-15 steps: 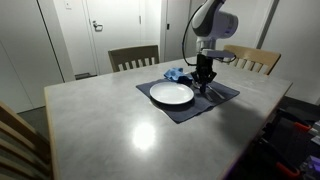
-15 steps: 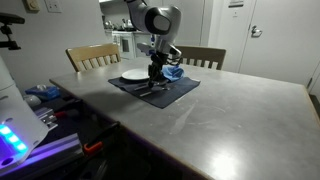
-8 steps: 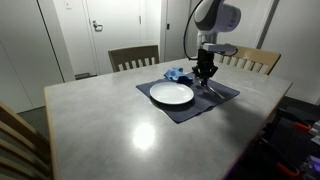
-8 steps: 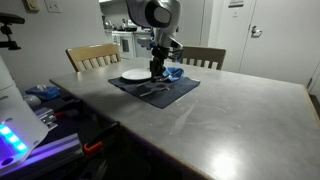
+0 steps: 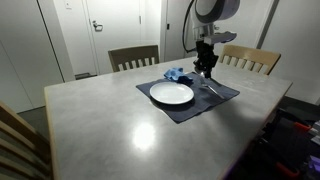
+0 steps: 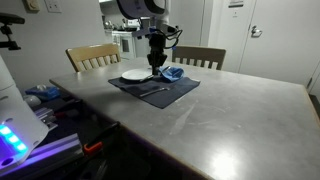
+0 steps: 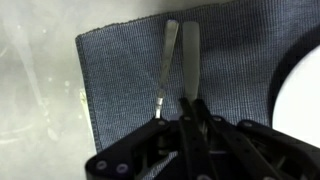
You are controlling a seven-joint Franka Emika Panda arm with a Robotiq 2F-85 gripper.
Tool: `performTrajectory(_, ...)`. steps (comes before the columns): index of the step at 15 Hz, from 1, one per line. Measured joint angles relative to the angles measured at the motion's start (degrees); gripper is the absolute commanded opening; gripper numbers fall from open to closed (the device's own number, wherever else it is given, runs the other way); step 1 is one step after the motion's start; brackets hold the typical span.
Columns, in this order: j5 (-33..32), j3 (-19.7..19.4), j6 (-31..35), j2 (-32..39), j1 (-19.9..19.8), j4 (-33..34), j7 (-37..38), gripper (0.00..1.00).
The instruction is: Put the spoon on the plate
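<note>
The room light is soft and rather dim, coming from overhead. It leaves a pale glare patch on the table (image 5: pixel 143 137), well away from the jaws. In the wrist view the spoon (image 7: pixel 189 60) pinched between them gleams. The plate (image 7: pixel 300 95) to their right burns out white, and the gripper (image 7: pixel 185 103) body is dark and blurred.

Glossy white plate (image 5: pixel 172 94), ribbed dark cloth placemat (image 7: pixel 120 70), 2 shiny metal utensils (image 7: pixel 190 50), smooth grey tabletop (image 5: pixel 110 125).
</note>
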Motion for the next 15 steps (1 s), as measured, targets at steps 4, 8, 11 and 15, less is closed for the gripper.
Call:
performTrajectory(4,-5.59,0.19,-2.66,-0.45,3.77,1.10,3.13,0.02)
performTrajectory(8,-6.51,1.60,-3.50,-0.43,5.28,2.11,2.57,0.02)
performTrajectory(11,-6.43,2.90,-3.99,-0.30,5.36,2.40,-0.17,0.02)
performTrajectory(15,-5.92,5.07,-6.99,1.35,5.35,3.77,-6.26,0.02)
